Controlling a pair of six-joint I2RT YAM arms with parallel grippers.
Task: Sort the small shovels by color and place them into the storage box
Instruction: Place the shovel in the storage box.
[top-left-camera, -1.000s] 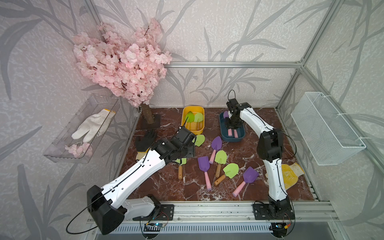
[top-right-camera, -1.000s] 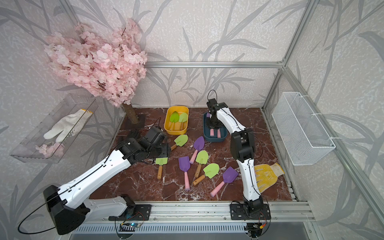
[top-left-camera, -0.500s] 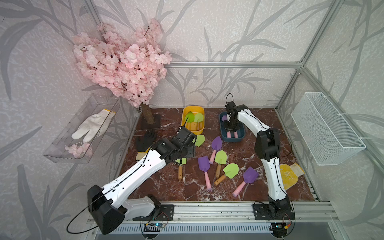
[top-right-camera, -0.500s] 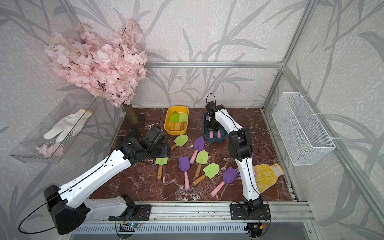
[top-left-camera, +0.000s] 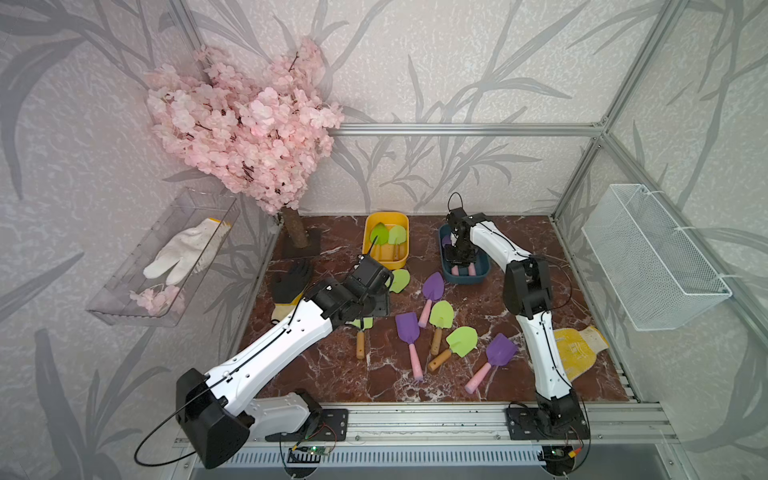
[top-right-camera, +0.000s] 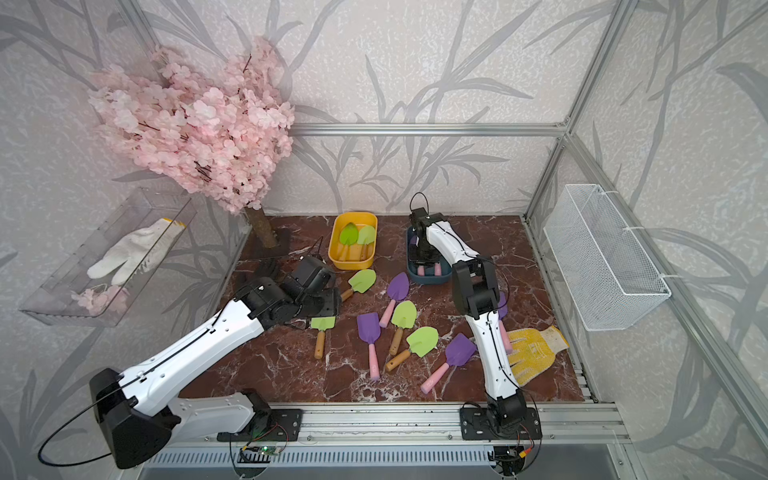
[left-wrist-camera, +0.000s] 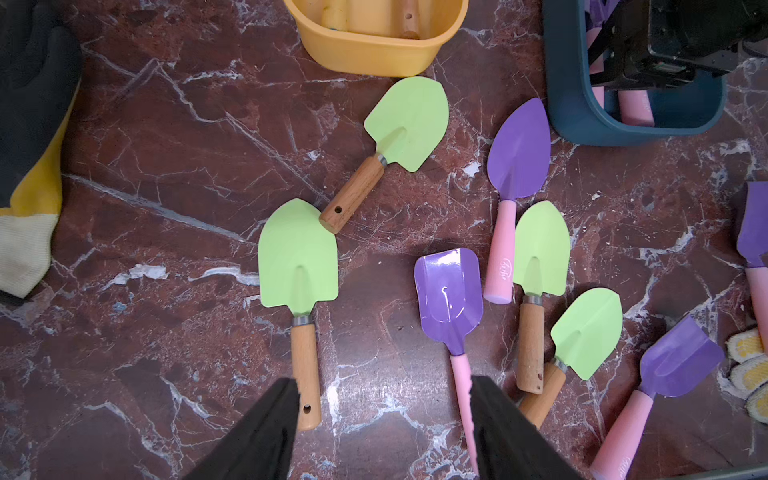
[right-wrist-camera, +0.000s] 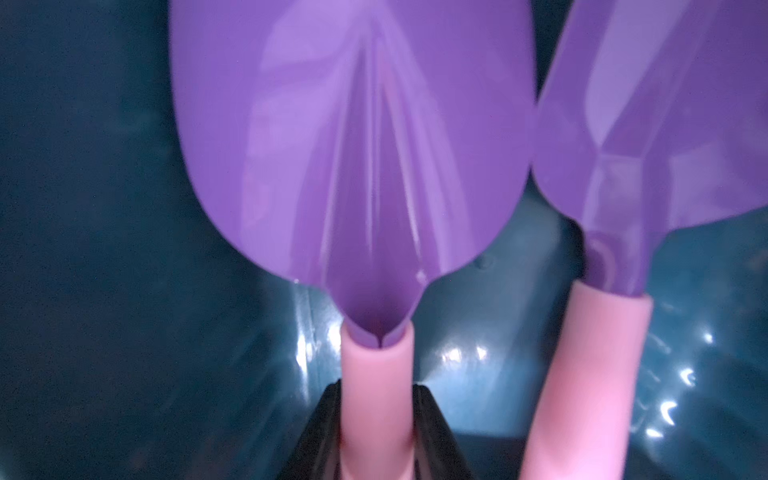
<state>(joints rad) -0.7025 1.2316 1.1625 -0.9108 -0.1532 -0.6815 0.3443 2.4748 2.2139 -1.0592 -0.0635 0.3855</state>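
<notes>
- Right pincer (right-wrist-camera: 376, 390) is clamped on the pink handle of a purple shovel (right-wrist-camera: 353, 145) inside the blue box (top-left-camera: 465, 278), upper centre of a top view.
- Left pincer (left-wrist-camera: 384, 382) stands open and empty over the tabletop (left-wrist-camera: 166, 166).
- 2 green shovels (top-left-camera: 388, 237) lie in the yellow box (top-left-camera: 384, 264).
- Loose shovels (top-left-camera: 440, 311) at frame centre: 4 green, seemingly 4 purple.

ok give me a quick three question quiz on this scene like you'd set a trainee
1. True or false: the right pincer is shut on the pink handle of a purple shovel inside the blue box.
2. Which lie in the yellow box? A purple shovels, B green shovels, C both colours.
3. Fill in: the left pincer hangs ___ over the table, gripping nothing.
Key: 1 true; 2 B; 3 open.
</notes>
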